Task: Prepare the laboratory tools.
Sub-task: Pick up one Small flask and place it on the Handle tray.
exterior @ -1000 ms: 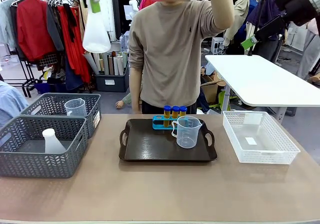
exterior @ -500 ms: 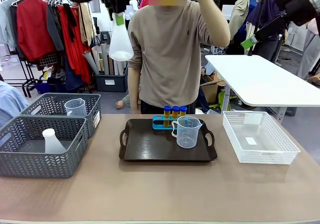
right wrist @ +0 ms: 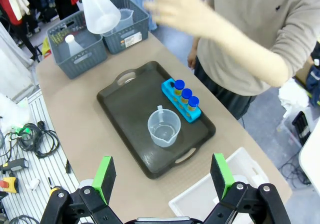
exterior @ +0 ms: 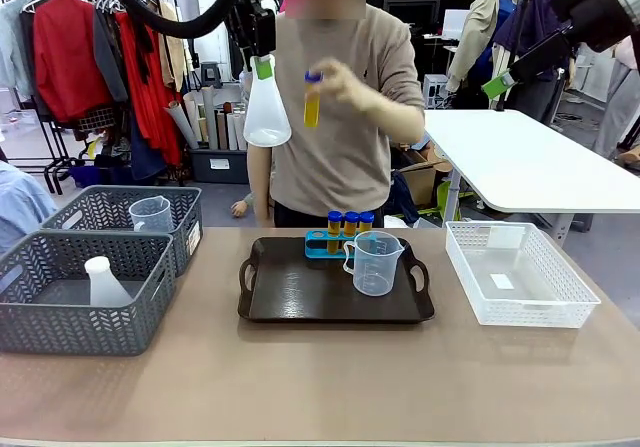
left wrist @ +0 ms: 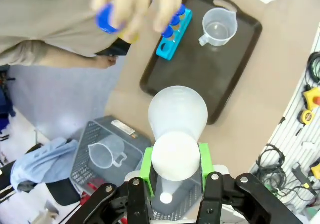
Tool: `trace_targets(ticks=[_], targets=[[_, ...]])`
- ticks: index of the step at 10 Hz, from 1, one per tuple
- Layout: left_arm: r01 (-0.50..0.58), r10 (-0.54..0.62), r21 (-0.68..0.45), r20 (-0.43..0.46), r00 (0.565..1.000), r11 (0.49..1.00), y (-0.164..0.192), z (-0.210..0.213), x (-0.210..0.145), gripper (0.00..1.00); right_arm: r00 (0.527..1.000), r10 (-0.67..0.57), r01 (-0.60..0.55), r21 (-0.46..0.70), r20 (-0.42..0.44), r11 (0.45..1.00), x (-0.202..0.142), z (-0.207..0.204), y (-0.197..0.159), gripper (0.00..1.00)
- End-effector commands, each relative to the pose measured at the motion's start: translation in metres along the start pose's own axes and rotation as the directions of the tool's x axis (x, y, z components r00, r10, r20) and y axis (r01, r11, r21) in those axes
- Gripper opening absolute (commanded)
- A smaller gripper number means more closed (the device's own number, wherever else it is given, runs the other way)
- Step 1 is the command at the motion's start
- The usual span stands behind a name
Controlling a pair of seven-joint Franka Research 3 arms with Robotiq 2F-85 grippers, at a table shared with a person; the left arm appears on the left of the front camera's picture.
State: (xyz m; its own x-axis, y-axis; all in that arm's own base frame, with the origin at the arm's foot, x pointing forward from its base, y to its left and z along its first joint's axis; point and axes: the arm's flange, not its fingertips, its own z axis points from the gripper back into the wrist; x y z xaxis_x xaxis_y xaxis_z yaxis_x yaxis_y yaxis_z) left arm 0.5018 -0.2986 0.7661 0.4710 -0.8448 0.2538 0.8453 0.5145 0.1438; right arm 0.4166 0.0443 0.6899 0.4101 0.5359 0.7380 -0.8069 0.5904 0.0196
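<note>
My left gripper [exterior: 263, 65] is shut on the neck of a white conical flask [exterior: 267, 112] and holds it high in the air over the table's far edge, beside the person's chest. In the left wrist view the green pads [left wrist: 147, 165] clamp the flask [left wrist: 177, 115]. The person's hand holds an amber tube with a blue cap [exterior: 313, 99] next to the flask. Three more tubes [exterior: 350, 223] stand in a blue rack on the dark tray [exterior: 300, 297], beside a clear beaker [exterior: 375, 263]. My right gripper [right wrist: 162, 176] hangs open high above the tray [right wrist: 131, 99].
Two grey lattice baskets stand at the left: the near one [exterior: 60, 317] holds another flask [exterior: 104, 281], the far one [exterior: 185, 207] another beaker [exterior: 150, 213]. A white mesh basket [exterior: 560, 302] sits at the right. A white table [exterior: 530, 162] stands behind on the right.
My left arm carried the flask rightward and lower, from over the baskets to beside the person. The person's raised hand came down holding a tube.
</note>
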Motion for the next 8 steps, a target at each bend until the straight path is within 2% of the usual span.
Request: trace_targets(ticks=[1,6,8], targets=[[-0.001,0.001,0.0,0.008,1.0,1.0,-0.001,0.007,-0.014,0.0,1.0,-0.001,0.001,0.014,0.02,1.0,0.001,0.001,0.0,1.0],[-0.064,0.07,0.104,-0.056,0.996,0.993,-0.007,0.029,-0.058,0.0,1.0,-0.001,0.001,0.014,0.02,1.0,0.001,0.001,0.0,1.0],[-0.073,0.078,0.093,-0.047,0.996,0.993,-0.005,0.029,-0.059,0.0,1.0,-0.001,0.001,0.014,0.02,1.0,0.001,0.001,0.0,1.0]])
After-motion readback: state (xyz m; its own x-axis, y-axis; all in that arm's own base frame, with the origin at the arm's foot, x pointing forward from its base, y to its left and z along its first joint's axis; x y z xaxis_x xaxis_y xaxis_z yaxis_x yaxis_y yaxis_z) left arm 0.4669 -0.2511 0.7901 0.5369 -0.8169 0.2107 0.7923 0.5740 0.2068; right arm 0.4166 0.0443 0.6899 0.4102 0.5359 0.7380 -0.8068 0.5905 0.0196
